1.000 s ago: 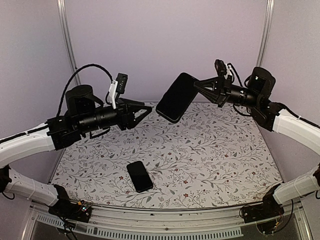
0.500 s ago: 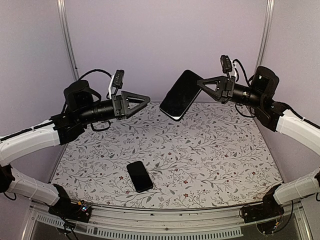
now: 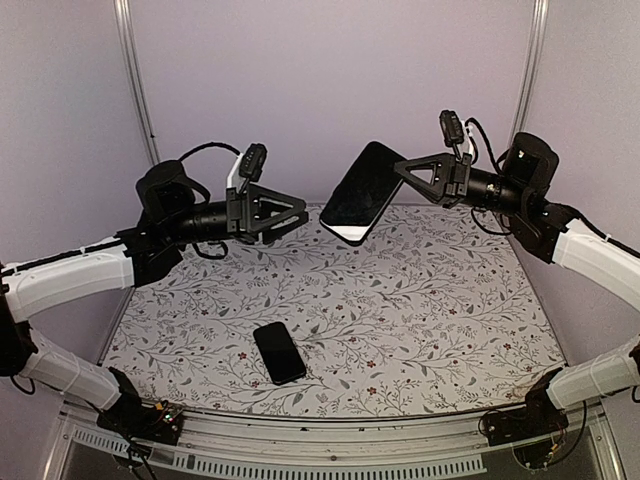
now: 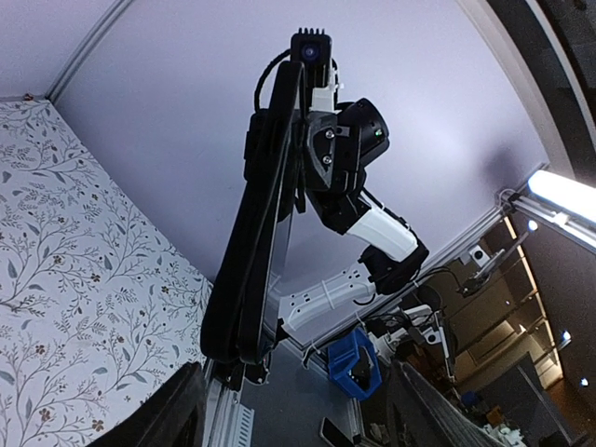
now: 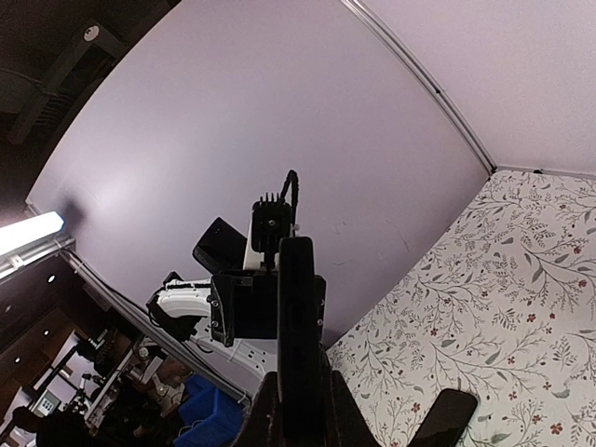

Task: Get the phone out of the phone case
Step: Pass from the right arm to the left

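The right gripper (image 3: 403, 172) is clamped on one long edge of a large black rectangular phone case (image 3: 362, 192), holding it tilted in the air above the far part of the floral-patterned table (image 3: 450, 300), much where it hung half a second ago and slightly higher than a second ago. The left gripper (image 3: 290, 213) has edged closer to the case in that half second and risen a little, its wrist rolled. Its fingers (image 4: 182, 410) are spread wide with nothing between them, and it stays apart from the case. A pale strip shows along the case's lower end in the overhead view. From the left wrist the case (image 4: 256, 270) appears edge-on against the lilac back wall (image 4: 168, 112), and from the right wrist it again shows as a thin dark edge (image 5: 300, 317) rising from the pinching fingers. The small glossy black phone (image 3: 279, 352) lies flat on the table near the front edge, well apart from both grippers, where it lay in the earlier frames.
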Controlling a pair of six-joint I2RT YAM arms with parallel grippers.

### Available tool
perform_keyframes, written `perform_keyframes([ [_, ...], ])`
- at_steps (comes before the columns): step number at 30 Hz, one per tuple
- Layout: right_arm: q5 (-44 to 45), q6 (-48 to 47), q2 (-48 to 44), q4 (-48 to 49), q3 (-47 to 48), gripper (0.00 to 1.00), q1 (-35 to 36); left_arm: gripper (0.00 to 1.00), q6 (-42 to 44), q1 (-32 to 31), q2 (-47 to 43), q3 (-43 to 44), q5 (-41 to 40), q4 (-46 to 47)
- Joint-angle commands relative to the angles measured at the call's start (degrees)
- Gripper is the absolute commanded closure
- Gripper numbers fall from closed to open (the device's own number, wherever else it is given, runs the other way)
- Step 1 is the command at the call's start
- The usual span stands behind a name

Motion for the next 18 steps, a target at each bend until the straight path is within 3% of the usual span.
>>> perform_keyframes([
  [1, -0.3, 0.6, -0.6, 4.6, 2.3, 1.00, -0.2, 0.32, -1.6, -0.8, 1.9, 1.2, 3.3, 3.9],
  [18, 1.2, -0.9, -0.2, 3.6, 2.0, 1.00, -0.2, 0.35, -2.0, -2.2, 3.1, 1.0, 3.9, 5.9],
])
